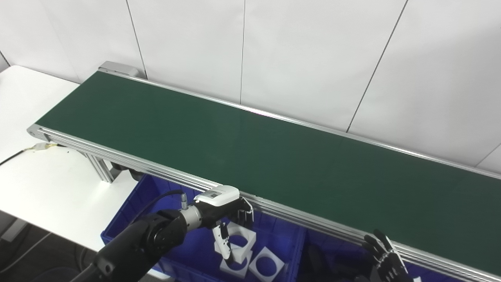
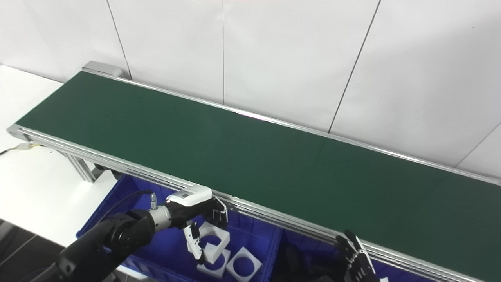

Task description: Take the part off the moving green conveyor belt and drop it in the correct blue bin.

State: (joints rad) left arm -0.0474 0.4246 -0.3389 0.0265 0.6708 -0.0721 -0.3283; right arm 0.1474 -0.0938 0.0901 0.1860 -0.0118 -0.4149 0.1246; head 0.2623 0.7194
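The green conveyor belt (image 1: pixel 250 152) runs from upper left to lower right and carries no part that I can see. My left hand (image 1: pixel 229 219) hangs over the left blue bin (image 1: pixel 129 207), just below the belt's near rail, fingers pointing down and holding a white square part with a round hole. Other white square parts with round holes (image 1: pixel 266 264) lie in that bin under the hand. My right hand (image 1: pixel 385 260) is at the bottom right, fingers spread open and empty, below the rail near a second blue bin (image 1: pixel 430 274).
The belt's aluminium rail (image 1: pixel 297 217) runs along the near edge above both bins. A white table (image 1: pixel 47 184) lies to the left under the belt's end, with a cable (image 1: pixel 43 147) there. A white panelled wall stands behind.
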